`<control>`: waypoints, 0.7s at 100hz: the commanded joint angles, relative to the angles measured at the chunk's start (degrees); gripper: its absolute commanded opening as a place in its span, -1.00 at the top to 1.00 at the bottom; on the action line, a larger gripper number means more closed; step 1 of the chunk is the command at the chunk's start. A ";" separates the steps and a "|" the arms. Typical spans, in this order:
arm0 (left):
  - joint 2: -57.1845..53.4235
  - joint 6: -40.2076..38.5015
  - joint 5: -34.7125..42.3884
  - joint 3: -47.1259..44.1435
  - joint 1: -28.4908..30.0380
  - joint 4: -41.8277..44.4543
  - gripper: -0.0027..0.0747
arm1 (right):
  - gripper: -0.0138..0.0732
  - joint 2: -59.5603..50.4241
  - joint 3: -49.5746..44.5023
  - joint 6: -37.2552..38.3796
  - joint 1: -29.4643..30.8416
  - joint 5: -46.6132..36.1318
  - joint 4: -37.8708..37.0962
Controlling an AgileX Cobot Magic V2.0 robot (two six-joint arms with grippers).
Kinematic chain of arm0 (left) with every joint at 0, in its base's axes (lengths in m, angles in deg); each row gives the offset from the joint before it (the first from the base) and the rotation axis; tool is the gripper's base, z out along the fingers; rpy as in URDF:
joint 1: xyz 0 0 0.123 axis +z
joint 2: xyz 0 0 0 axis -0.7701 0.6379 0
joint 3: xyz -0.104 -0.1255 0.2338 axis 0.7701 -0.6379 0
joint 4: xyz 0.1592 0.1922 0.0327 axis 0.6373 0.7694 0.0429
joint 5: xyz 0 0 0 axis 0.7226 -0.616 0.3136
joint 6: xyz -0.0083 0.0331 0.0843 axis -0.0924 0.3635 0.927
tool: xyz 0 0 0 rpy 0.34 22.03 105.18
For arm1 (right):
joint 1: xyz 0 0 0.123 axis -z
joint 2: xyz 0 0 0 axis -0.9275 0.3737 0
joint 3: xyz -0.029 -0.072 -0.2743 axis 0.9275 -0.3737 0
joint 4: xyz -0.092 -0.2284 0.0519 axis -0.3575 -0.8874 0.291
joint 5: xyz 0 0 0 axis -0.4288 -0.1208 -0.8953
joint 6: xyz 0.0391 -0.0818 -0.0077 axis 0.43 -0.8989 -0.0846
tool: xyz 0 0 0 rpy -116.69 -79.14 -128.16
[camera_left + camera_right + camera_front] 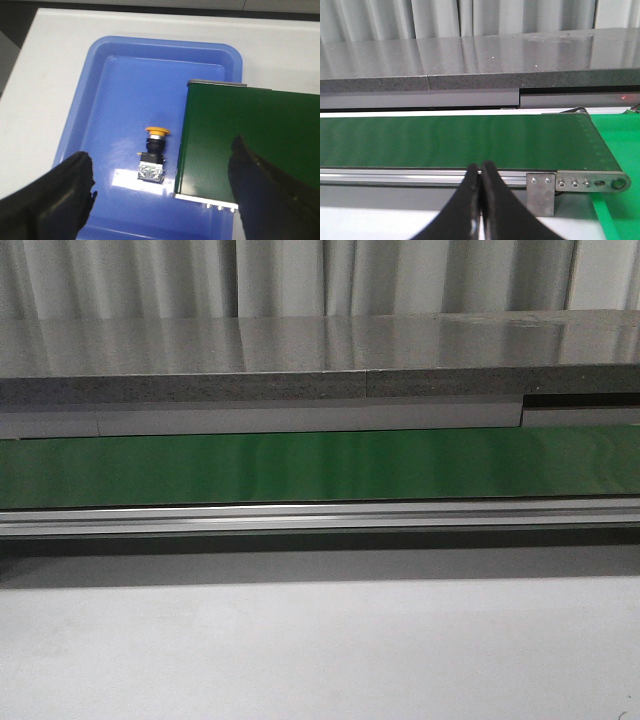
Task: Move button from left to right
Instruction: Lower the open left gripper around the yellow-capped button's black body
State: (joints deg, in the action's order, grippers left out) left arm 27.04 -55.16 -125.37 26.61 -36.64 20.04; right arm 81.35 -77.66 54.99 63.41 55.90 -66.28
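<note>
Button [154, 152] lying in blue tray [100, 100], cap away from wide-open, empty left end effector [160, 200]; right end effector [481, 200] closed, empty.

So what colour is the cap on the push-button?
Yellow-orange cap, clearest in the left wrist view.

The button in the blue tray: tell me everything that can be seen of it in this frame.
The button shows only in the left wrist view. It has a round yellow-orange mushroom cap, a black neck and a blocky base whose end looks silvery with tiny marks. It lies on its side on the floor of the blue tray, beside the end of the green belt but not touching it. Nothing grips it: the left claw hangs open above, fingers either side.
</note>
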 commanded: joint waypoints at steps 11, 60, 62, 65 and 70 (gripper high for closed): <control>5.90 7.47 3.98 2.46 8.67 -12.77 -0.48 | 0.84 -0.98 0.97 -0.15 0.24 -4.68 -0.03; 22.29 9.38 4.42 2.46 14.01 -18.84 -0.48 | 0.84 -0.98 0.97 -0.15 0.24 -4.68 -0.03; 22.82 9.38 4.57 2.46 14.01 -18.84 -0.48 | 0.84 -0.98 0.97 -0.15 0.24 -4.68 -0.03; 23.56 9.38 4.82 2.46 14.01 -18.84 -0.48 | 0.84 -0.98 0.97 -0.15 0.24 -4.68 -0.03; 24.50 9.38 5.13 2.46 14.01 -18.84 -0.48 | 0.84 -0.98 0.97 -0.15 0.24 -4.68 -0.03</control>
State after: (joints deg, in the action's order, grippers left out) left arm 52.27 -46.02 -122.78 27.08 -22.76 2.68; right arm 81.35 -77.66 54.99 63.41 55.90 -66.28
